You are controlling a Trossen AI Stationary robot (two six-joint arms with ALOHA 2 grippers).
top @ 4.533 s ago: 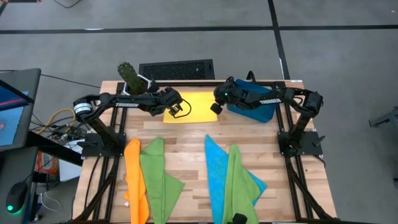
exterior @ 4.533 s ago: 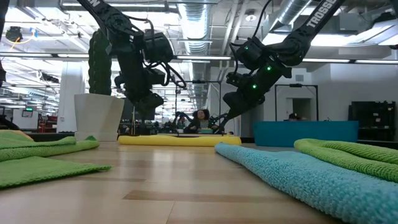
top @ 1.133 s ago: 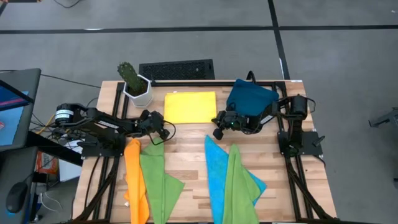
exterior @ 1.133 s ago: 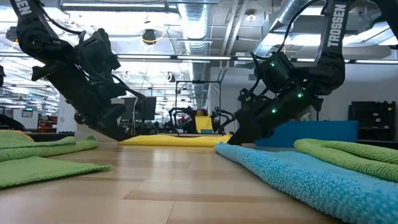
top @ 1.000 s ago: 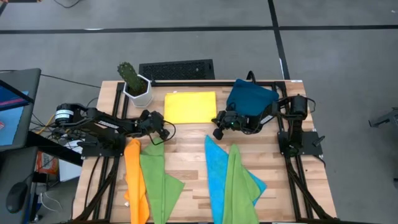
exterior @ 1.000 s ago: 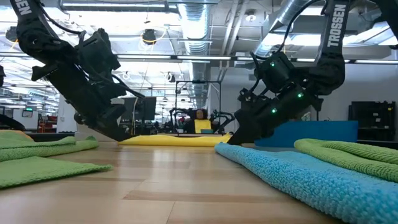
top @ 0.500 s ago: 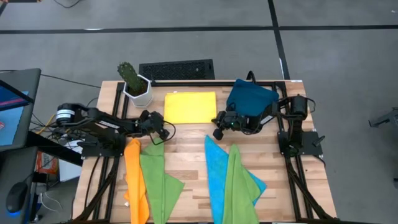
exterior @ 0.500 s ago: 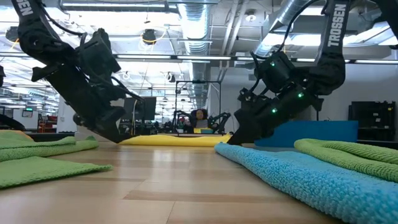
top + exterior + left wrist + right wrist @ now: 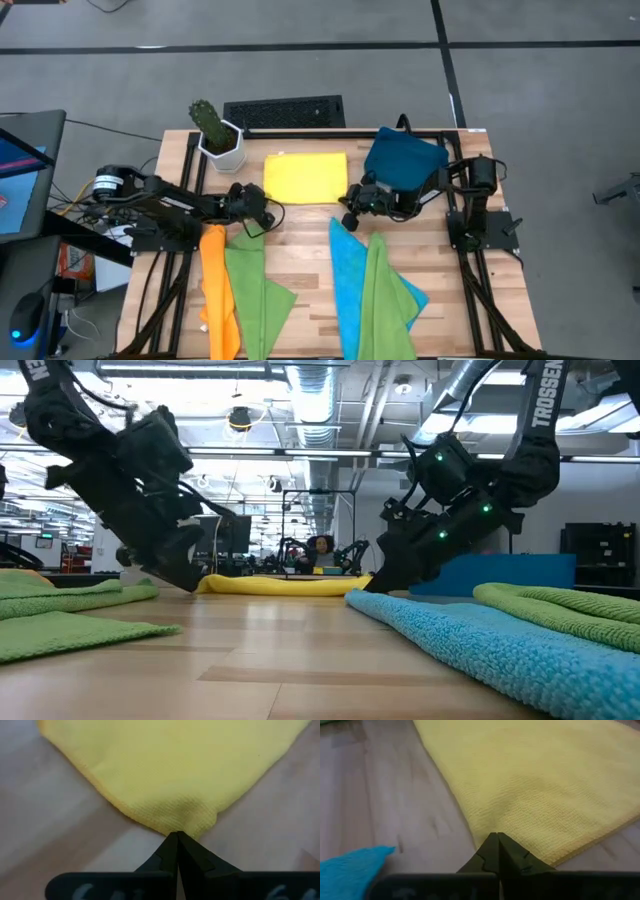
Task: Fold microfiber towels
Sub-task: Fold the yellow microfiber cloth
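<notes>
The microfiber towels are lying in two groups: orange towel, lime green towel, blue towel and second green towel along the lower half of the high view. Above them, the left gripper and right gripper are pinching the near corners of the folded yellow towel, fingers clenched. The dark-blue tray is sitting at upper right.

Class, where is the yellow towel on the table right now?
In the high view, the yellow towel lies flat at the table's far middle, between the potted cactus and the dark-blue tray.
</notes>
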